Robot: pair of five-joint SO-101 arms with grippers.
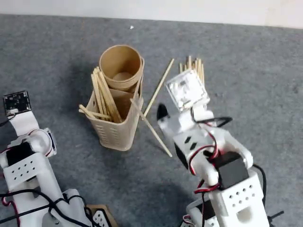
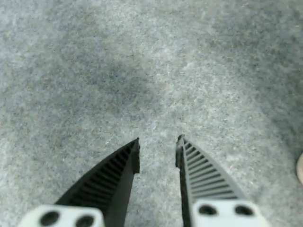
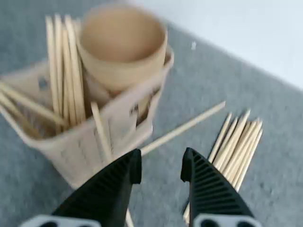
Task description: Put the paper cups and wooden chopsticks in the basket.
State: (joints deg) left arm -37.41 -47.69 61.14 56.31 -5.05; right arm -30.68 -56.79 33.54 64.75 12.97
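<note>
- Grey felt-like tabletop point(image 2: 142, 71) lies under the left claw point(image 2: 157, 142), which hangs above bare cloth with its jaws a narrow gap apart and nothing between them.
- Well to the right of that claw stands the beige slotted basket point(image 1: 116, 127), upright on the tabletop.
- Stacked brown paper cups point(image 1: 120, 66) sit in the basket's far part, mouth up and rising above its rim.
- A bundle of wooden chopsticks point(image 1: 104, 97) stands in the basket on the side nearer the left claw, tips leaning out over the rim.
- One leaning chopstick point(image 1: 151, 127) rests against the basket's wall on the side facing the right claw, its lower end on the tabletop.
- The right claw point(image 3: 161, 158) hangs just beside the basket point(image 3: 71, 142), jaws parted narrowly and empty; the basket is ahead of it and toward its left.
- A single loose chopstick point(image 3: 184, 127) lies flat straight ahead of the right claw, running slantwise away from the basket.
- A loose pile of chopsticks point(image 3: 236, 142) lies on the tabletop ahead of the right claw, on the side away from the basket and apart from it.
</note>
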